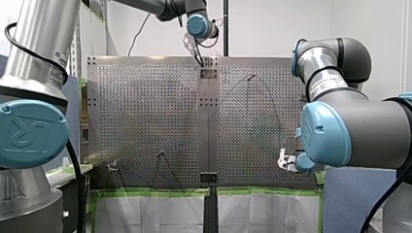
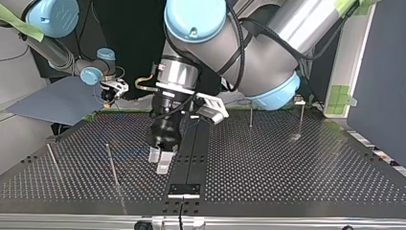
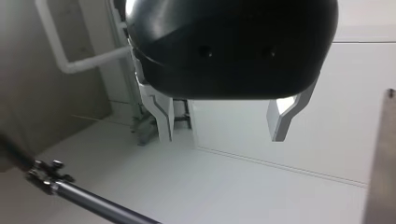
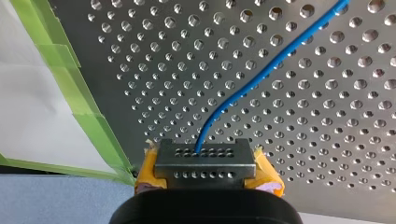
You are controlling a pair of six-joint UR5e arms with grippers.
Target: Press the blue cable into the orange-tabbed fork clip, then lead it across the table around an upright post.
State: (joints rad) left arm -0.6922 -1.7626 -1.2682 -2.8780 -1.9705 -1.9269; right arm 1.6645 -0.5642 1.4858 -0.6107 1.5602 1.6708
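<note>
Only its wrist view shows my right gripper point(image 4: 205, 161) clamping the blue cable point(image 4: 261, 73); my left gripper point(image 3: 222, 135) spreads its fingers point(image 3: 163, 116).

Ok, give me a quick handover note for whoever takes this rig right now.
Left gripper: open, empty, hanging above the middle of the table.
Right gripper: shut on the blue cable, near the green tape at the table's edge.
Done: cable gripped.
Left: the orange-tabbed clip can be made out in the right wrist view, but treat pressing in as not done, then route around an upright post.
</note>
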